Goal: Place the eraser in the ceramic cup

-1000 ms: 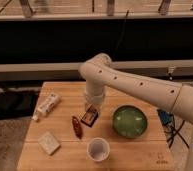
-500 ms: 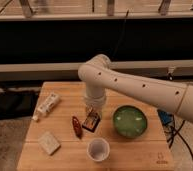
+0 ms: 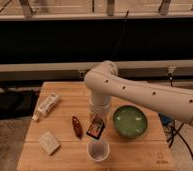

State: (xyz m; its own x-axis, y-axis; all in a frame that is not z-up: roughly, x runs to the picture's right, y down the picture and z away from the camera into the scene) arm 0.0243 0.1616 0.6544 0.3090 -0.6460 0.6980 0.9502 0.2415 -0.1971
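The eraser (image 3: 95, 128), a small dark reddish-brown and black block, sits tilted right under my gripper (image 3: 96, 119) at the middle of the wooden table. My gripper hangs from the white arm (image 3: 140, 92) and is shut on the eraser, just behind the cup. The ceramic cup (image 3: 98, 150), small, round and white, stands upright near the table's front edge, a little in front of the eraser. Its mouth shows empty.
A wide green bowl (image 3: 130, 121) stands right of the eraser. A slim reddish-brown object (image 3: 77, 126) lies to its left. A pale beige block (image 3: 49, 142) lies front left and a white tube (image 3: 46, 106) back left. The wooden table (image 3: 140, 155) ends close in front of the cup.
The eraser has moved with my gripper toward the front of the table, nearer the cup. The bowl, the cup and the other objects have not moved.
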